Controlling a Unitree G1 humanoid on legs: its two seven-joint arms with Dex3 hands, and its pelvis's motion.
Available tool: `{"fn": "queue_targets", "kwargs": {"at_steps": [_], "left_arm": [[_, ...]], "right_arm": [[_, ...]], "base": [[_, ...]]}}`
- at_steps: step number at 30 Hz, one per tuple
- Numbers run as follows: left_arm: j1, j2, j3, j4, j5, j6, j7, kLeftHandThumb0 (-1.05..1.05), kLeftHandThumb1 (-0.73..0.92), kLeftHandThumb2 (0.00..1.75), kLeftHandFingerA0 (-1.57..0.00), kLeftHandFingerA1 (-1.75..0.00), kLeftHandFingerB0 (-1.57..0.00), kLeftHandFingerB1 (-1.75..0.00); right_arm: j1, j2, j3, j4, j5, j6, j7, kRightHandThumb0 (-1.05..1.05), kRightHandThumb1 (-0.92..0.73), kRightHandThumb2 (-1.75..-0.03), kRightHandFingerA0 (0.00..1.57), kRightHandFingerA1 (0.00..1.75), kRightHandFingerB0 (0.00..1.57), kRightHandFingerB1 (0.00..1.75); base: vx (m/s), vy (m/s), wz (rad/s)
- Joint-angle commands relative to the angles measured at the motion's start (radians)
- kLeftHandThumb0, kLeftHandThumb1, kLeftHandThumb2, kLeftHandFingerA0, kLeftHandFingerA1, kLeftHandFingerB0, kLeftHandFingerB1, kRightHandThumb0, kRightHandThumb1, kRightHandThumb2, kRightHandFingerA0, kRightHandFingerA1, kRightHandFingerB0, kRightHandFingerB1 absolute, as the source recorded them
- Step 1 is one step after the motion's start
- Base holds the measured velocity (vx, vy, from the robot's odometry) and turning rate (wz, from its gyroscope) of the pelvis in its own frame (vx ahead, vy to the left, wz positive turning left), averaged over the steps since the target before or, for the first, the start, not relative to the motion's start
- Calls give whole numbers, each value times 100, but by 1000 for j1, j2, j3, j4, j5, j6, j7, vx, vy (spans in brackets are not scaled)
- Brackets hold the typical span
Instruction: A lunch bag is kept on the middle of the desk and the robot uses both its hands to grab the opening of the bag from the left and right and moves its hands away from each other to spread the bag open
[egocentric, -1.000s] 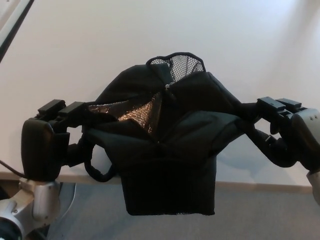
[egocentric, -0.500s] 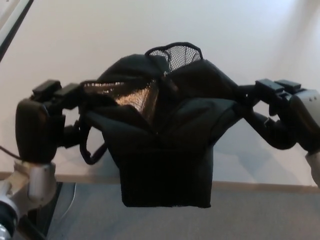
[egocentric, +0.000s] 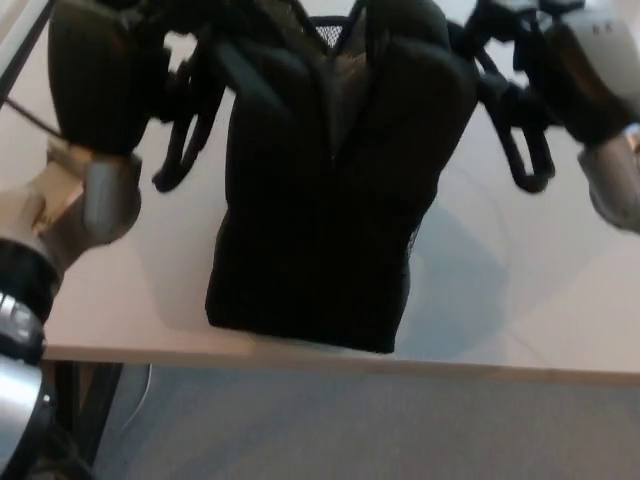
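Note:
A black lunch bag (egocentric: 320, 200) fills the middle of the head view, hanging close to the camera with its base near the desk's front edge. Its top runs out of the picture. My left hand (egocentric: 105, 65) grips the bag's left rim at the upper left. At the upper right my right hand (egocentric: 570, 60) grips the right rim. A black strap loop (egocentric: 185, 135) dangles below the left hand, and another strap (egocentric: 525, 150) hangs below the right hand. The bag's opening is mostly hidden above the frame.
The white desk (egocentric: 520, 290) lies under the bag; its front edge (egocentric: 450, 368) crosses the lower picture, with grey floor (egocentric: 380, 430) beneath. A dark bar (egocentric: 18, 55) runs along the desk's upper left.
Both hands have risen with the bag, which now hangs higher and nearer the camera. The silver lining and mesh pocket seen before are now almost out of view.

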Motion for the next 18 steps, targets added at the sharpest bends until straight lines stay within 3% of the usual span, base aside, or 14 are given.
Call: {"fn": "queue_targets", "kwargs": {"at_steps": [1,2,4,5,8,10,13,14,15,18], "left_arm": [[-86,-4,-2,-22,-6,161,-122,-18,63,59,-73,-56,-70,-46],[-97,-5,5,-27,-20,167,-149,-18,63,59,-73,-56,-70,-46],[-94,-6,30,-46,-56,171,-192,-24,59,58,-57,-41,-50,-38],[-86,-7,44,-58,-75,166,-206,-19,56,57,-54,-41,-47,-37],[-69,-2,61,-75,-93,157,-235,-18,56,57,-51,-40,-42,-35],[-51,20,66,-82,-96,141,-273,-19,59,58,-43,-36,-37,-33],[-42,33,62,-88,-86,142,-278,-21,61,57,-42,-34,-36,-32],[-34,46,58,-98,-81,157,-303,-16,42,92,-21,-52,-17,-50],[-31,49,60,-101,-83,160,-313,-16,59,64,-30,-34,-27,-32],[-24,53,67,-118,-94,167,-340,-9,55,66,-29,-33,-27,-31]], "right_arm": [[-127,30,-36,26,60,144,85,-53,-42,-74,72,60,53,53],[-153,31,-42,21,65,176,111,-53,-42,-74,72,60,53,53],[-178,33,-66,18,88,184,121,-57,-44,-75,63,59,42,49],[-192,24,-81,9,100,178,129,-52,-53,-56,60,46,42,37],[-209,7,-93,-8,108,181,169,-53,-55,-57,54,43,39,36],[-227,-4,-129,-25,162,184,282,-52,-60,-58,38,36,28,30],[-235,-10,-142,-37,174,201,318,-51,-59,-58,37,36,28,31],[-236,-23,-145,-47,168,210,323,-49,-60,-59,34,34,30,31],[-235,-29,-147,-52,168,213,328,-48,-61,-59,33,35,29,31],[-232,-38,-145,-65,162,219,322,-48,-60,-59,33,35,30,31]], "base": [[0,0,0],[0,0,0],[0,0,0],[0,0,0],[0,0,0],[0,0,0],[0,0,0],[0,0,0],[0,0,0],[0,0,0]]}}
